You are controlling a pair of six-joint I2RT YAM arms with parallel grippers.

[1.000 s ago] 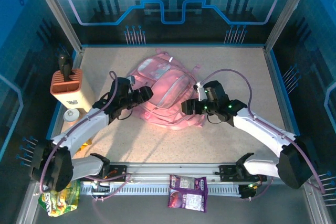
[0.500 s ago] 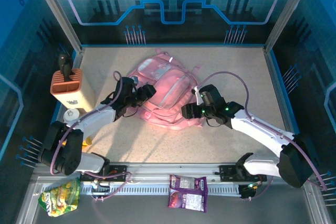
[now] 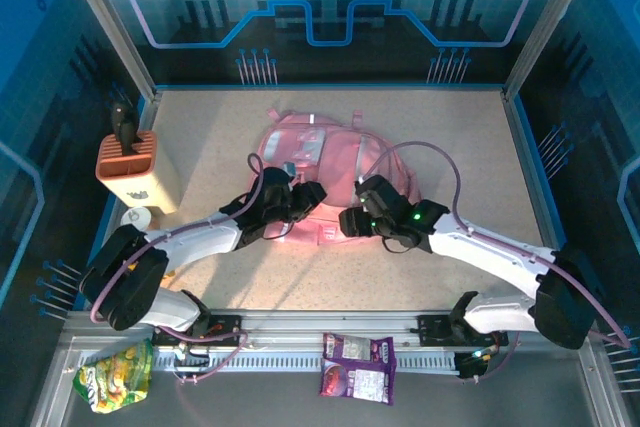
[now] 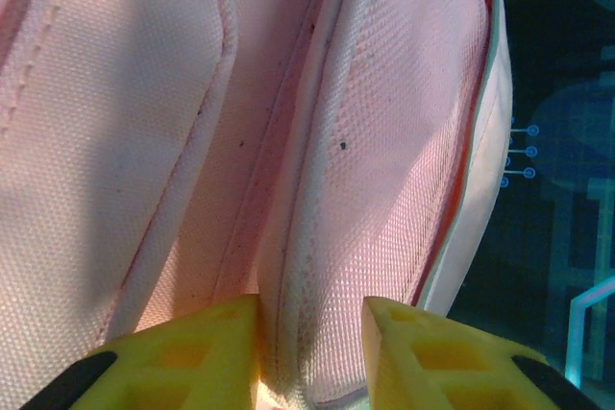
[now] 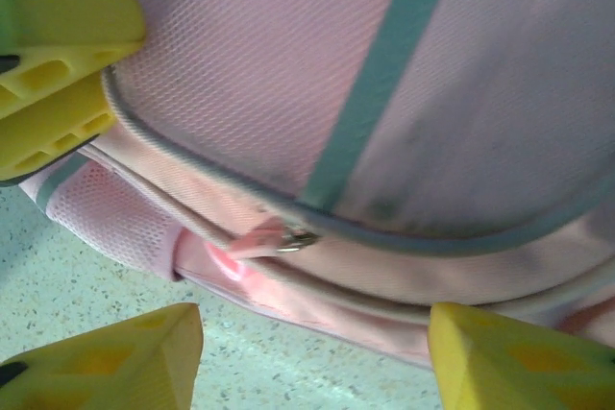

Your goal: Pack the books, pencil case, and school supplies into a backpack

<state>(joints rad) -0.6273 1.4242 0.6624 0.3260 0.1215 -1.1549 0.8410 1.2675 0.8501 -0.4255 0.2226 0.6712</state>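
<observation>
The pink backpack [image 3: 318,155] lies mid-table, bunched up between both arms. My left gripper [image 3: 303,197] is at its near left edge; in the left wrist view the gripper [image 4: 312,333] has its yellow fingers [image 4: 197,352] pinched on a seamed fold of the pink mesh backpack [image 4: 384,122]. My right gripper [image 3: 350,219] is at the near right edge. In the right wrist view that gripper [image 5: 312,333] is open, straddling the backpack's [image 5: 288,74] bottom edge and a pink zipper pull [image 5: 274,237] without touching them. The books, pencil case and school supplies are out of view.
An orange-and-cream holder [image 3: 135,169] stands at the far left with a small white round item [image 3: 135,219] beside it. A green snack bag [image 3: 112,375] and a purple snack packet [image 3: 357,367] lie in front of the rail. Glass walls enclose the table.
Both arms have swung inward toward the centre. The backpack has been turned and bunched up. The left jaws have narrowed onto its fabric, and the right jaws have narrowed a little.
</observation>
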